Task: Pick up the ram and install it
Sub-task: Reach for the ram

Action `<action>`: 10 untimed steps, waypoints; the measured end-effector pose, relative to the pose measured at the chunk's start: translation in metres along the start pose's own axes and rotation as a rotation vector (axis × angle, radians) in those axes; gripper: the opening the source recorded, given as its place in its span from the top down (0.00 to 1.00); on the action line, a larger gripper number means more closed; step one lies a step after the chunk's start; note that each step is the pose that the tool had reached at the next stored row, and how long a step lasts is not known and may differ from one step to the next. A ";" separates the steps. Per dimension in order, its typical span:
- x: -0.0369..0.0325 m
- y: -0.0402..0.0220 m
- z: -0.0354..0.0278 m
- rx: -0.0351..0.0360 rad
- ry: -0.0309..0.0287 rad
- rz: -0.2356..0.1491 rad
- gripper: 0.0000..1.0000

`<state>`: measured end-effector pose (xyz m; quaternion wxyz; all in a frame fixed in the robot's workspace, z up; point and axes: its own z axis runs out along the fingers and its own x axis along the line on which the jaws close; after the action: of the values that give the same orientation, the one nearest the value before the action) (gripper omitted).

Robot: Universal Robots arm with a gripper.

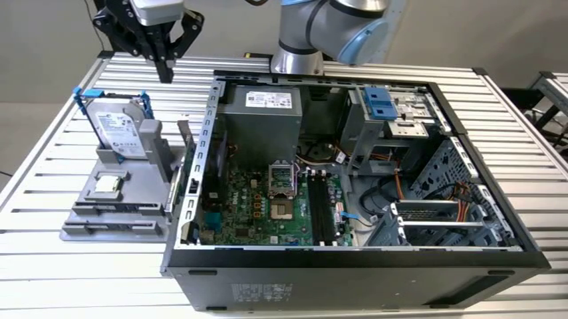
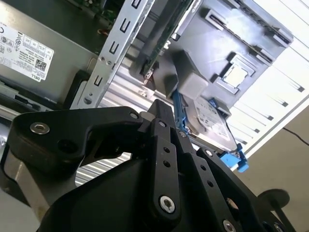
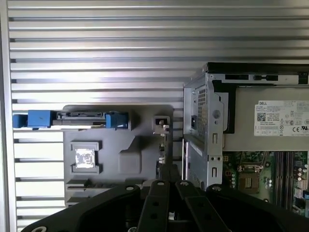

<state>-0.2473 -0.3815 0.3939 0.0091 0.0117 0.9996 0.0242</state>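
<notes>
**A:** So where was the ram in that shot? Nearest the camera I just saw the open PC case point(image 1: 355, 269) across the lower half of the exterior view. The motherboard point(image 1: 266, 212) sat inside it, and its black memory slots point(image 1: 321, 209) looked empty.

**B:** Further back, on the exterior view's left. The grey holder point(image 1: 98, 206) sat on the slatted table point(image 1: 53, 266) beside the case, with the processor chip point(image 1: 108, 185) flat on it. The ram point(image 1: 185, 143) stood on its long edge in the holder's side nearest the camera. Behind that, the hard drive point(image 1: 120, 129) stood upright in its blue frame.

**A:** And the gripper?

**B:** The gripper point(image 1: 165, 74) was farthest back, upper left of the frame. Its fingers were pinched together on nothing, well apart from the ram. My guess is the stick's light and stiff but thin and fragile. I'd pinch the flat faces mid-length near the top edge and keep off the contacts.
</notes>
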 end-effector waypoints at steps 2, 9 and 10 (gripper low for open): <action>0.0031 0.0004 0.0000 0.0000 0.0000 -0.001 1.00; 0.0137 0.0021 -0.0001 -0.0001 0.0006 -0.006 1.00; 0.0149 0.0026 -0.0001 -0.0002 0.0009 -0.006 1.00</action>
<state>-0.2621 -0.3785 0.3938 0.0087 0.0086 0.9996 0.0243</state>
